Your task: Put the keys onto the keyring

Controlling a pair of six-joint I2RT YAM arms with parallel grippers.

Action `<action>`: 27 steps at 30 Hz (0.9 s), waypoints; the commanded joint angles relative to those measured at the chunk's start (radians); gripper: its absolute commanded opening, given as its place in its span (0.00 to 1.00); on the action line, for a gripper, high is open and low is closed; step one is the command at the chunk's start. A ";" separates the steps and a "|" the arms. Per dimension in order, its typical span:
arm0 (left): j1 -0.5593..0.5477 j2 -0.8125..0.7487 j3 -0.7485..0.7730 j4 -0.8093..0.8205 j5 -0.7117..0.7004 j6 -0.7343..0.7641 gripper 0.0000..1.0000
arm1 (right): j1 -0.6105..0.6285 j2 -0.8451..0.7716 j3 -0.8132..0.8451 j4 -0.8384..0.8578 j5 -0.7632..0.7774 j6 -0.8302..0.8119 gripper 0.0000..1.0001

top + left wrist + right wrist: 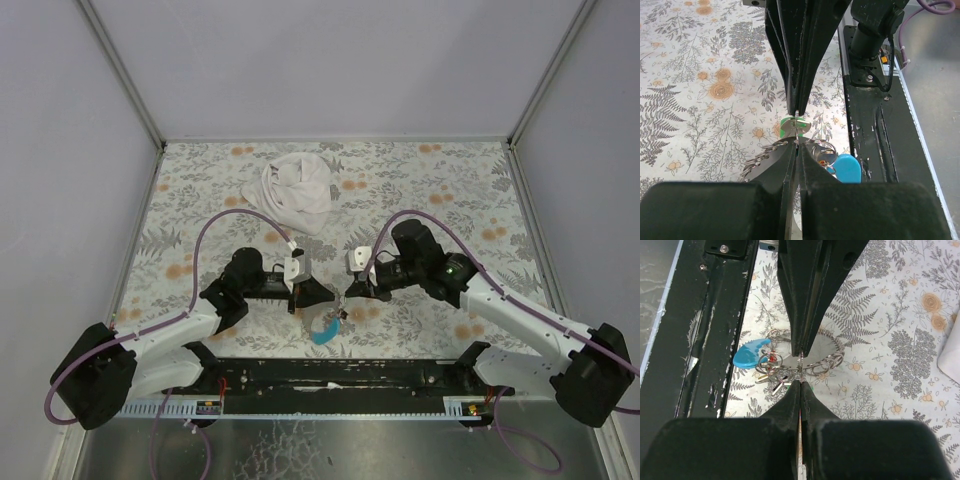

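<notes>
The keyring (325, 330) hangs in the air near the table's front edge: a chain of small metal rings (826, 365) with a light-blue piece (750, 354) (847, 168). My two grippers meet tip to tip just above it. My left gripper (797, 145) (318, 293) is shut on one thin ring seen edge-on. From the opposite side my right gripper (800, 382) (350, 292) is shut on that same ring (801, 363). A green key head (789, 125) sits right at the right gripper's tips; whether it is pinched too I cannot tell. A red key head (771, 358) lies among the rings.
A crumpled white cloth (297, 190) lies at the back of the floral table (450, 200). The black base rail (330, 375) runs along the near edge, close beside the keyring. Grey walls (60, 180) enclose the table on three sides.
</notes>
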 commanded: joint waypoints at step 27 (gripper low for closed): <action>0.002 -0.002 -0.008 0.070 0.023 -0.014 0.00 | -0.007 -0.004 -0.001 0.032 -0.064 0.002 0.00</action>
